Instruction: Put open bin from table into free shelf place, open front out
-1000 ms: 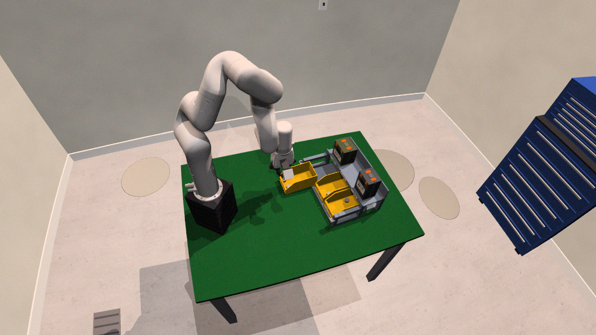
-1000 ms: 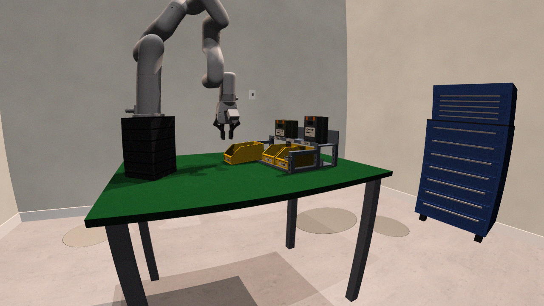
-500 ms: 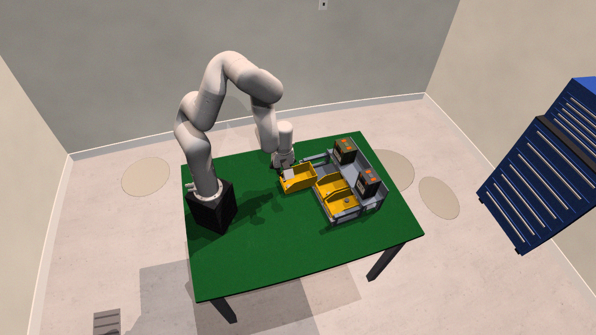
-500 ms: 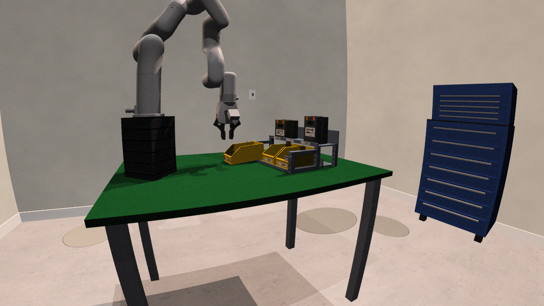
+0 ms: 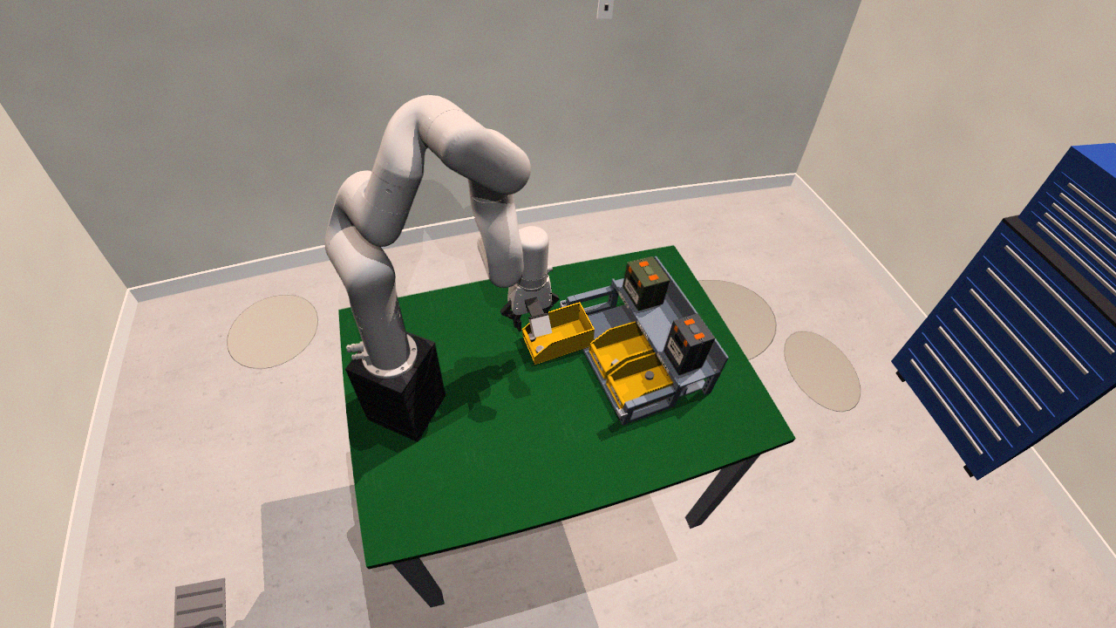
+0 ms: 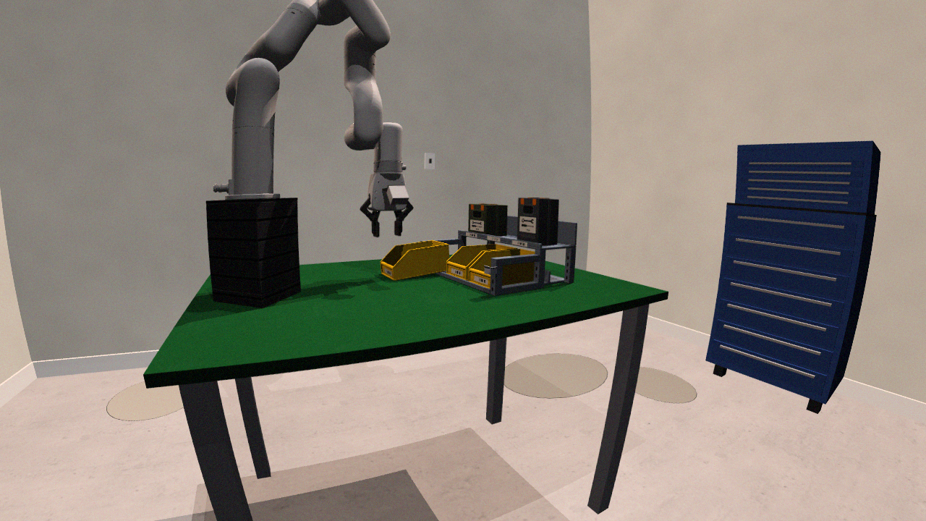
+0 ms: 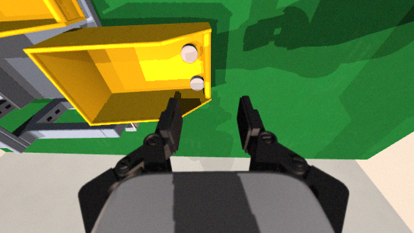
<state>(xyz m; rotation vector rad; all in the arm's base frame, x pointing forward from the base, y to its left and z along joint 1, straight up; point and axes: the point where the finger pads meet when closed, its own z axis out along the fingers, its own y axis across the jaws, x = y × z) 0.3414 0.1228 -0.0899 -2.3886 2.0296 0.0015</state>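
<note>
Plain yellow bin (image 5: 563, 344) (image 6: 420, 260) (image 7: 129, 45), green table (image 5: 499, 460) (image 6: 362, 323) (image 7: 291, 110)

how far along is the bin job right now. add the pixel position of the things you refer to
Done: two yellow bins (image 5: 620, 349) (image 6: 470, 259) already stand in the shelf's row, open fronts out.

In hand: nothing; the hand (image 5: 534, 314) (image 6: 387, 231) (image 7: 209, 108) is open above the table.

Left: the loose bin (image 5: 563, 337) (image 6: 420, 260) (image 7: 129, 69), two round parts inside, must be gripped, seated in the free place and released.

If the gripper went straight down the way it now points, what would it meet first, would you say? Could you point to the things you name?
Probably the front end of the yellow open bin (image 5: 568, 341) (image 6: 420, 260) (image 7: 129, 71) below the gripper (image 5: 534, 317) (image 6: 387, 233) (image 7: 209, 108); depth is unclear, so it might just miss and meet the green table (image 5: 483, 468) (image 6: 388, 323) (image 7: 301, 103).
</note>
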